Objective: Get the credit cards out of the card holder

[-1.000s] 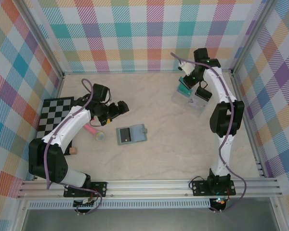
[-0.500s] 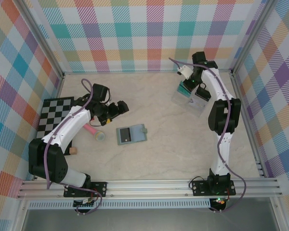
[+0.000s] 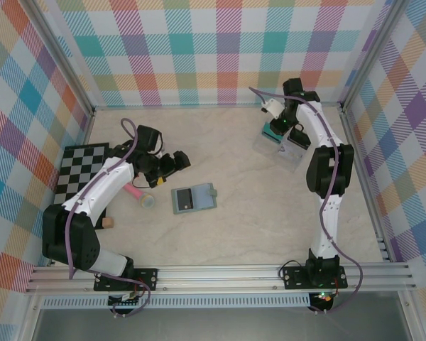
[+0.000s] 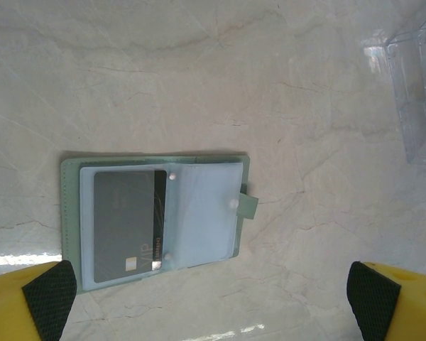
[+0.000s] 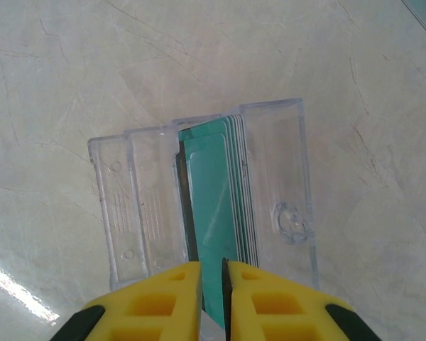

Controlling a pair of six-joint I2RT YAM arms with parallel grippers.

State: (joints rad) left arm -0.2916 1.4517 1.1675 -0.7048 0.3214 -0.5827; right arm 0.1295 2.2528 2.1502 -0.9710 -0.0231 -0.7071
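The clear plastic tray (image 5: pixel 128 213) sits on the pale marbled table (image 5: pixel 355 106) with a stack of teal cards (image 5: pixel 216 185) standing on edge in its middle slot. The yellow right gripper (image 5: pixel 213 298) is right over the near end, jaws only a sliver apart. The thin dark strip in that gap is the right-hand finger's own pad.

On the marbled table (image 3: pixel 255 213) lie the card holder (image 3: pixel 194 198), a clear tray (image 5: pixel 135 213) and a chequered board (image 3: pixel 82 174).
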